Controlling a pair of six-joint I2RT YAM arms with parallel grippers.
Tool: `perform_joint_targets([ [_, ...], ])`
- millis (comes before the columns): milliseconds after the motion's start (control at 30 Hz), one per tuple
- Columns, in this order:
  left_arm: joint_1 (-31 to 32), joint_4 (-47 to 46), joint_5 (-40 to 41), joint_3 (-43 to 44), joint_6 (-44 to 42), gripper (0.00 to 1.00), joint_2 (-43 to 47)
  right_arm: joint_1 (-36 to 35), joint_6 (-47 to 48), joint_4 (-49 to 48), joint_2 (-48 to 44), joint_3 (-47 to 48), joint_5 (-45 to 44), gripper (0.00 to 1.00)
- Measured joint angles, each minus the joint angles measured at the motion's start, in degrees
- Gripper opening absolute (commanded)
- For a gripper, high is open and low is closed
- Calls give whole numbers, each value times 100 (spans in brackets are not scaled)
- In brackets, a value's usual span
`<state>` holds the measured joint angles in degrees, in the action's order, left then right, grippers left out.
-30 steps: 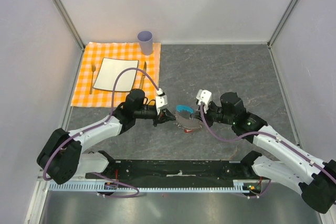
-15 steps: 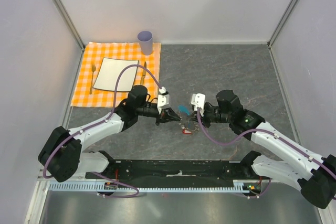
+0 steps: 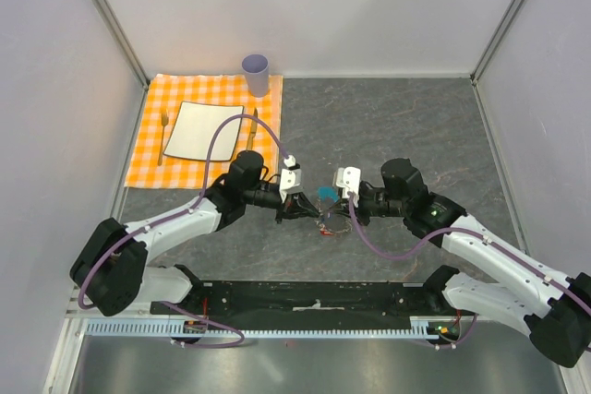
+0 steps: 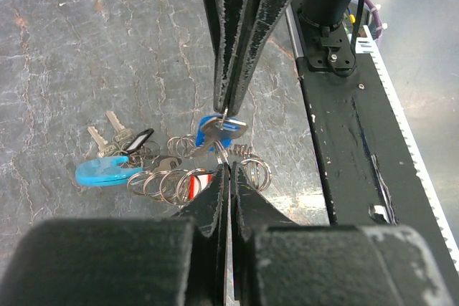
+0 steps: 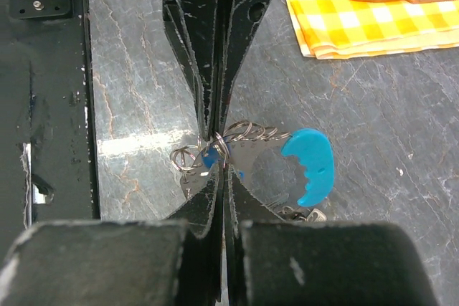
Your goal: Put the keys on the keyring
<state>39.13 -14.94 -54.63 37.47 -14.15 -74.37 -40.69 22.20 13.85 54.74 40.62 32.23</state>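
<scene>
Two end effectors nose to nose, threading not yet done

Two arms reach in low from either side and meet mid-tabletop (image 4: 107, 34), closer to the near edge than the far one. Their wrists are turned inward so the fingertips point straight at each other. The left end effector (image 4: 228, 171) is clenched tight, its tips down among the linked rings of the keyring (image 4: 107, 172). Whether it actually pinches a ring, I cannot tell. The right end effector (image 4: 225, 109) is clenched too, and it looks to be grasping a blue key (image 4: 219, 125) by the head, just above those rings.

So where are we? The keyring hangs in the air at the meeting point, with its cyan clasp off to one side. The other keys (image 4: 107, 134) lie against that clasp, touching the chain; threaded or loose, too small to say. My read is mid-task: the blue key is at the ring but not shown hooked on. That one needs seating, and the rest may follow.
</scene>
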Motion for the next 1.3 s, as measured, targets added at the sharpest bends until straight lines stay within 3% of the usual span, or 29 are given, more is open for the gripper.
perform_joint_targets([
  [1300, 24, 1235, -457, 417, -903, 2, -179, -348, 570, 420, 127, 4, -94, 0],
])
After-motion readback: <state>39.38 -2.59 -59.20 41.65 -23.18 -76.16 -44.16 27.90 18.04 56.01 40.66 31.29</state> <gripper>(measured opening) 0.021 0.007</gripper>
